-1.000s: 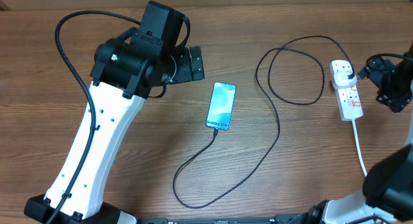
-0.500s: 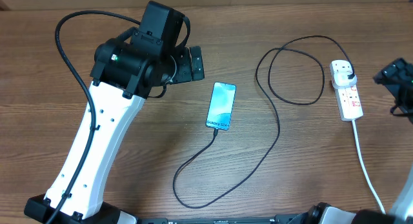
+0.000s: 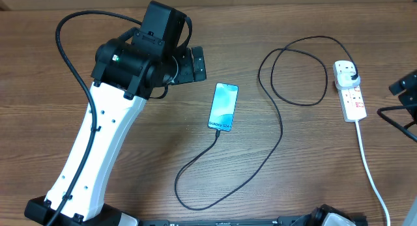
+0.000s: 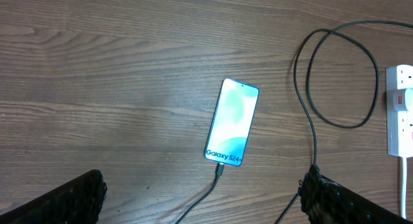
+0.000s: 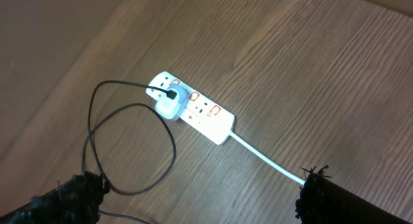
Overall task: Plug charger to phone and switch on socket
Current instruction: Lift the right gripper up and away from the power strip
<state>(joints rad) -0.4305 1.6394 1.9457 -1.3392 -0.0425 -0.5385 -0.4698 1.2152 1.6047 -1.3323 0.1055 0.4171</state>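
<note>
Left fingers (image 4: 71, 199) spread over the phone (image 4: 232, 121), right fingers (image 5: 71, 198) spread above the socket (image 5: 205, 117) (neither touching).

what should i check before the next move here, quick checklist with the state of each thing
1. Connector tip in the phone: ok, the charger cable meets the phone's short edge by the Galaxy text.
2. Charger plug in the power strip: ok, seated in an outlet near one end.
3. Switches set to on: cannot tell, the red markings are too small to read.
4. Left gripper free: ok, open and empty, above the phone.
5. Right gripper free: ok, open and empty, touching neither strip nor cable.
</note>
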